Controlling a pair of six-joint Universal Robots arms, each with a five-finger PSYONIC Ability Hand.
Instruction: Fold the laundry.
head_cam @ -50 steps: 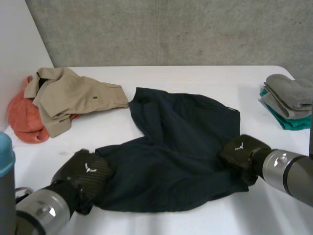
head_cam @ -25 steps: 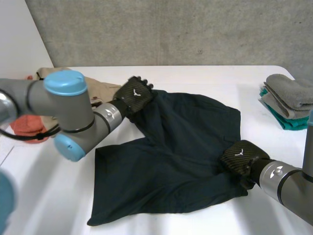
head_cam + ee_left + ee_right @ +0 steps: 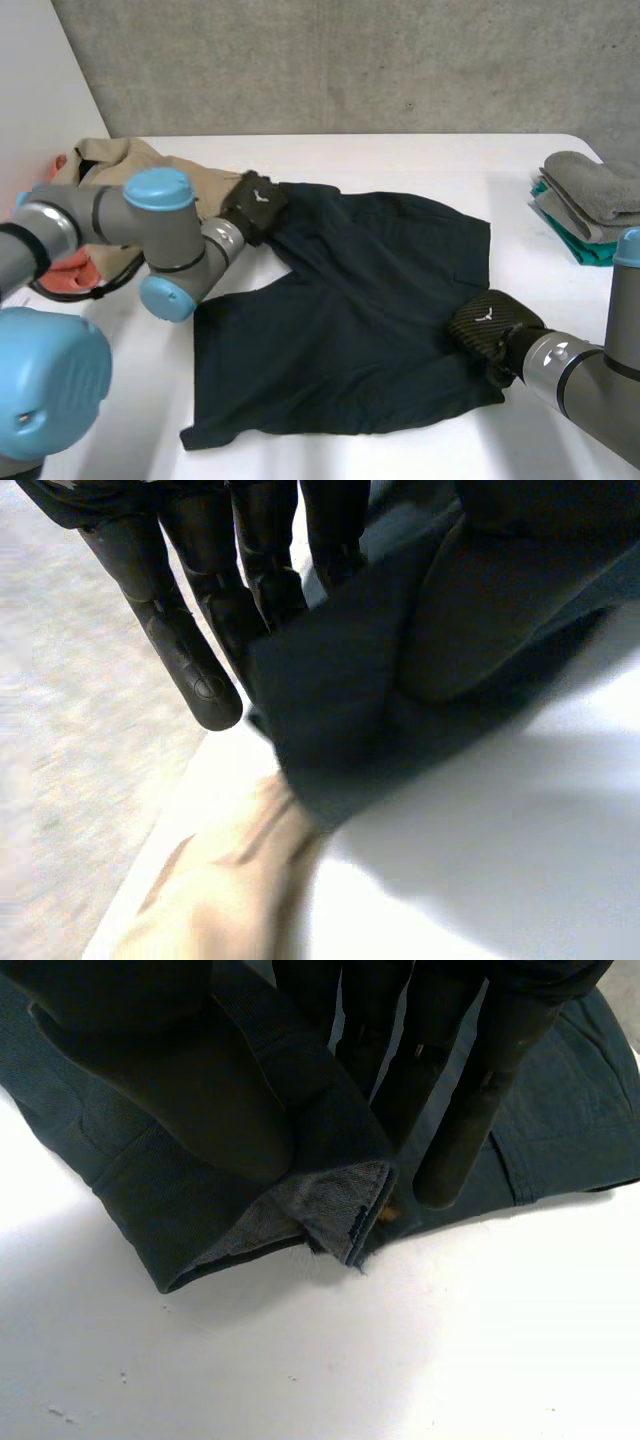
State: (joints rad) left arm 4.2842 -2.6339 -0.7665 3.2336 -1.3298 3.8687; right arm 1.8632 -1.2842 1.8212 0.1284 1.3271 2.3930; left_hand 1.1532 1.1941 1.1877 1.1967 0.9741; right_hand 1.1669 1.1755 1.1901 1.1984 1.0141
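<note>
The left arm hides most of the orange cloth.

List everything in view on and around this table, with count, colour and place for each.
dark garment: one, navy-black, spread flat across the middle of the table
tan garment: one, beige, crumpled at the table's far left
orange cloth: one, orange, under the tan garment at the left edge
folded stack: one, grey cloths over green ones, at the table's right edge
table: one, white, in front of a grey wall
left hand: one, black, pinching the dark garment's far left corner
right hand: one, black, pinching the dark garment's near right edge
</note>
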